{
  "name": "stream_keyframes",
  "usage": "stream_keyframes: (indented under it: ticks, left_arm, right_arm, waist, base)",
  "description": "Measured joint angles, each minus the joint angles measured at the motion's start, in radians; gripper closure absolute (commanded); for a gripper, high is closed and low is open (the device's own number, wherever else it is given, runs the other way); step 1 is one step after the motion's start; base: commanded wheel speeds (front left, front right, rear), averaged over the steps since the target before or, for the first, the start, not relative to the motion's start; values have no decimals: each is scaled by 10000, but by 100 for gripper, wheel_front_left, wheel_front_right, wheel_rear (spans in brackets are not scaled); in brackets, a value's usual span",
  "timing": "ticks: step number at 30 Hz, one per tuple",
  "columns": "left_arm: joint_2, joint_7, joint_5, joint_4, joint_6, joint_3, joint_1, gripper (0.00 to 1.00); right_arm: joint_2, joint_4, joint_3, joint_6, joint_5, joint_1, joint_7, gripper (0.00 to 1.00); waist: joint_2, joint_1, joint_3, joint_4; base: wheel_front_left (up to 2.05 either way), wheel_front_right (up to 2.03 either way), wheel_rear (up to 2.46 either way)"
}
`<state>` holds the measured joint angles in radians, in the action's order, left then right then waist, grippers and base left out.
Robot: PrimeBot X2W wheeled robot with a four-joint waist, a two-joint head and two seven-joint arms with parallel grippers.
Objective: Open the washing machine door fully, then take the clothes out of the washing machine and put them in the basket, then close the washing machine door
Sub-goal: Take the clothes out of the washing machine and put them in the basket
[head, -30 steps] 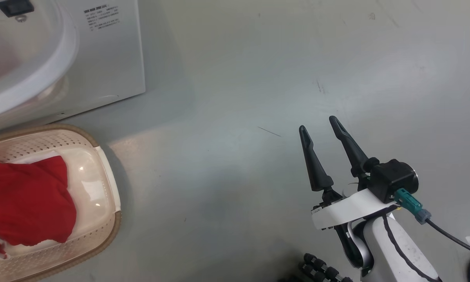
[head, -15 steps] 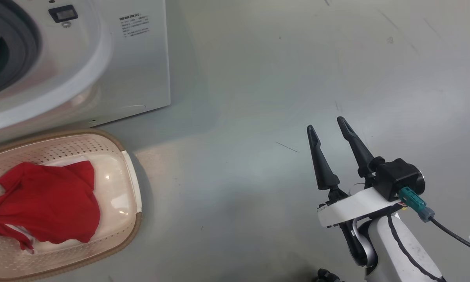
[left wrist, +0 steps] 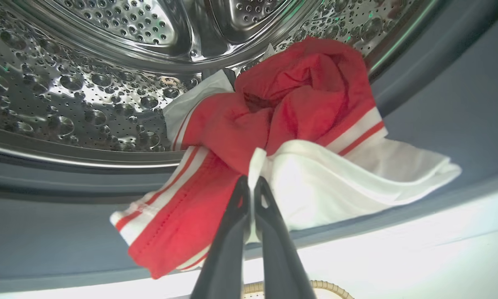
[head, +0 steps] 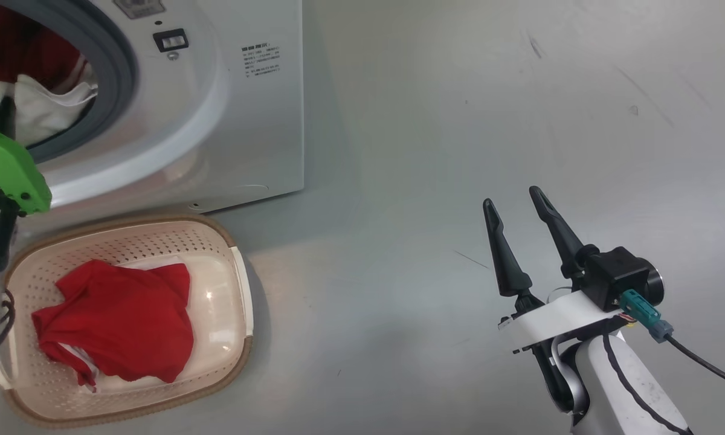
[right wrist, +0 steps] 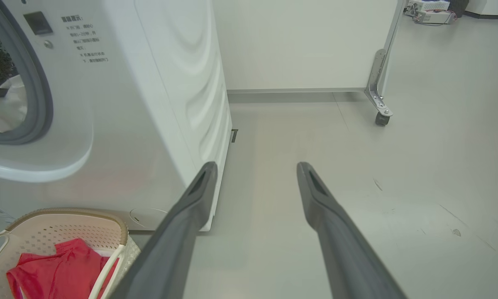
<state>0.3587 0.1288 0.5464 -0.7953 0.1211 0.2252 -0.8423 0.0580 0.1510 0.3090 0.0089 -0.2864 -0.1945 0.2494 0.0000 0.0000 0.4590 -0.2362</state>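
Since a second ago the head camera has swung, so that the whole scene sits differently: the washing machine [head: 248, 121] now shows its grey rubber rim [head: 118, 72] and open mouth, the basket [head: 241, 362] shows almost whole, and the green shell [head: 9, 166] of the left arm has entered at the edge; nothing on the floor [head: 459, 90] itself has shifted. Counted, there are one machine, one basket, two garments and two grippers. The red-and-white garment [left wrist: 307, 124] lies bunched in the mouth of the machine, against the perforated steel drum [left wrist: 108, 83] and draped out over the grey rim; it is bright red with a broad white panel and white bands along its hems. The left gripper [left wrist: 251, 182] is at that mouth, its two dark fingers pressed together on the white edge of this garment. The red garment [head: 121, 320] lies crumpled in the basket, which stands on the floor just in front of the machine, below its mouth. The right gripper [head: 512, 196] hangs over bare floor well off to the machine's side, jaws wide apart and holding nothing, posed as it was a second ago.
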Motion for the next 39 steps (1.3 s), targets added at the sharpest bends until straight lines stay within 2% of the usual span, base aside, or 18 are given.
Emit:
stream_keyframes:
  ticks: [17,26,39]
  left_arm:
    - [-570,-2351,869,805,0,828,2185,100]
    - [-481,-3467,834,1427,0,1292,3247,100]
    - [-458,-3689,748,2259,0,1384,4298,100]
  right_arm:
    - [192,414,-190,136,4,606,0,0]
    - [226,579,-203,209,4,1064,0,0]
    - [314,558,-384,205,-44,1476,0,0]
  waist:
    - [0,0,-1553,698]
    - [0,0,-2355,1004]
    - [0,0,-2993,1417]
  base:
    - [0,0,0]
    - [0,0,0]
    - [0,0,0]
